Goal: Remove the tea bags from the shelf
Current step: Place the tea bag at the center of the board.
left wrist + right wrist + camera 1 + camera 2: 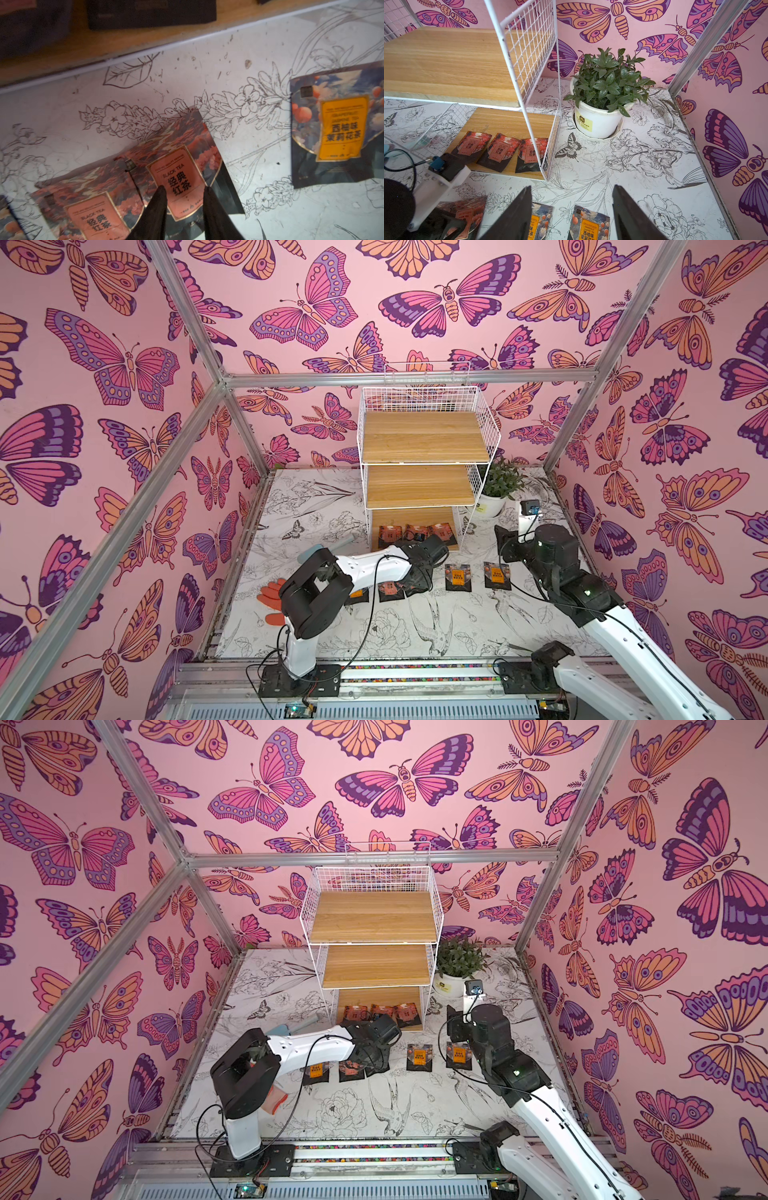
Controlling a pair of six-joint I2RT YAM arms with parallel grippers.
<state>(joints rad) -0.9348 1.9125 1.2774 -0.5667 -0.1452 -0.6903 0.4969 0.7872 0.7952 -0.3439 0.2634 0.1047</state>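
My left fingers [163,197] stand apart just above a reddish tea bag [180,166] that lies flat on the counter [145,93] in front of the shelf [419,485], overlapping a second reddish bag [89,209]; I grip nothing. My right fingers [526,199] hang spread wide and empty over the two orange-label bags [588,226], off the shelf's right front corner. By my count five bags lie in a row on the counter, between the shelf and the counter's near edge. The remaining bags [501,148], three of them, sit side by side along the front edge of the bottom board [508,120]. I judge this the set-down end of one carry, a little past halfway. Next I should lift clear, reach in low under the middle board [446,62] and pinch a bag by its front edge. The one at the board's right corner sits behind a wire post [528,124], so the one toward the left corner looks easier for my left fingers.
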